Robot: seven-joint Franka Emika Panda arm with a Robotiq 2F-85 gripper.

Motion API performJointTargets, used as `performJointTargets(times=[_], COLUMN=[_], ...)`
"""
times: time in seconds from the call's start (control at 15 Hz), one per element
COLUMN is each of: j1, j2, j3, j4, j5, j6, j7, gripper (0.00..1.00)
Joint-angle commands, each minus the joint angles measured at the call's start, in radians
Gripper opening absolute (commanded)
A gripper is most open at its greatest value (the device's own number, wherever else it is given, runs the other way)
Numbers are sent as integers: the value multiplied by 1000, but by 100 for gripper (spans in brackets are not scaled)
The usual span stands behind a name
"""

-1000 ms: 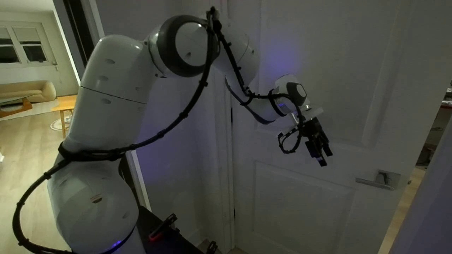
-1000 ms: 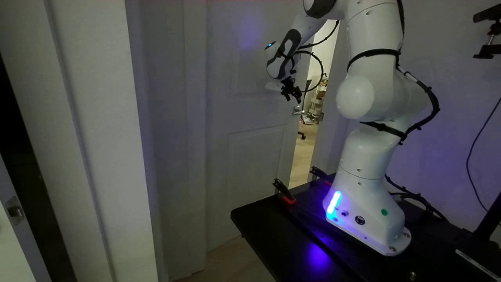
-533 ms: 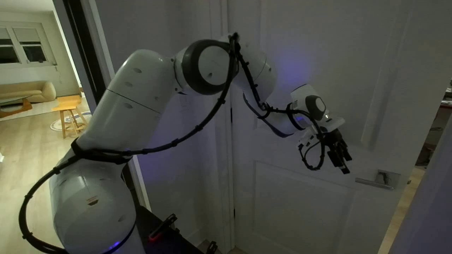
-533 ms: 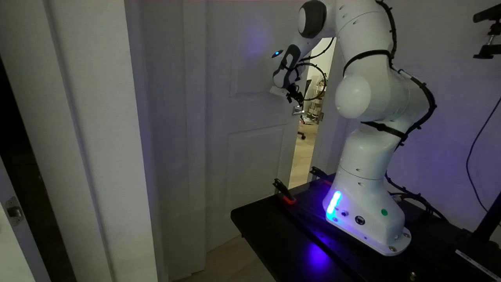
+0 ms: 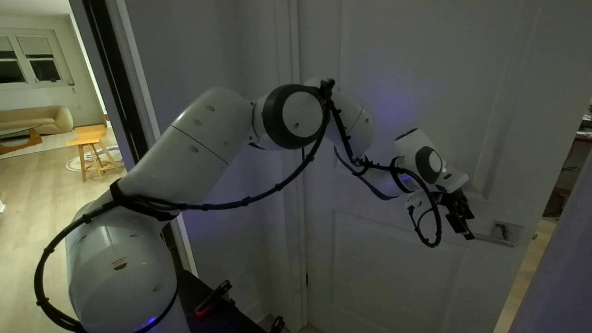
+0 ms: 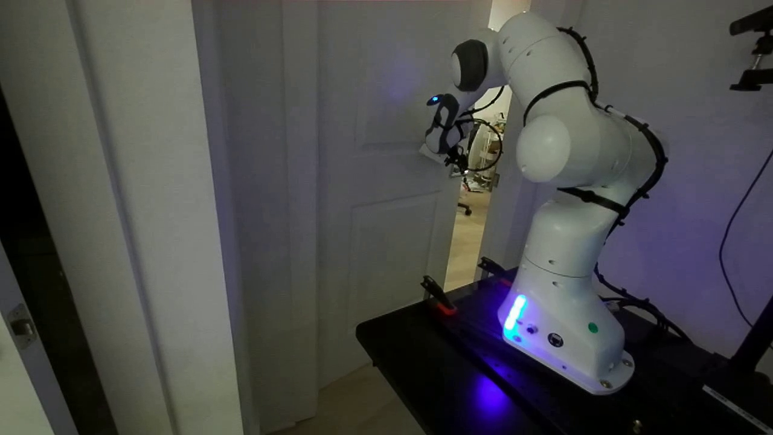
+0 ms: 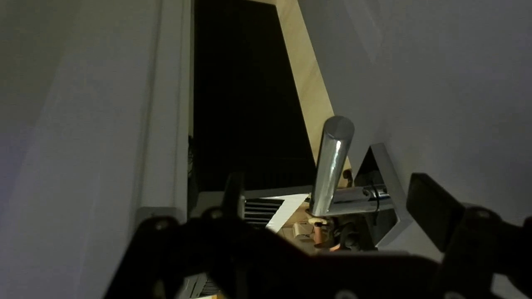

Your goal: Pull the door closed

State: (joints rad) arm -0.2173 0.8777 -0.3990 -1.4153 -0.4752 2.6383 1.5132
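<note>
Door [image 5: 393, 263] ajar, spread hand [image 5: 469, 225] near its silver lever [image 7: 332, 166].

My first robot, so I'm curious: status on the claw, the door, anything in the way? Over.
Gripper open near lever handle, not gripping it. Door ajar. Nothing visibly blocking it.

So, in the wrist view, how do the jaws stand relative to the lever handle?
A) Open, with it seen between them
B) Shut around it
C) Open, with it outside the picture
A, since the wrist view shows the jaws spread apart and the silver lever handle between them, with a visible gap on each side.
</note>
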Motion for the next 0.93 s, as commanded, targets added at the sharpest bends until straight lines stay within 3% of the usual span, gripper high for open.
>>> performJointTargets(times=[0.0, 0.33, 0.4, 0.47, 0.6, 0.87], j1=[-16, -37, -61, -66, -75, -77], j2=[101, 185, 185, 193, 203, 195], j3=[-29, -42, -12, -10, -5, -4], j4=[109, 190, 199, 211, 227, 233], j5=[95, 212, 178, 186, 186, 182], j6=[64, 86, 74, 62, 55, 30], j7=[-66, -153, -141, -144, -144, -141], gripper=[100, 100, 96, 74, 69, 38])
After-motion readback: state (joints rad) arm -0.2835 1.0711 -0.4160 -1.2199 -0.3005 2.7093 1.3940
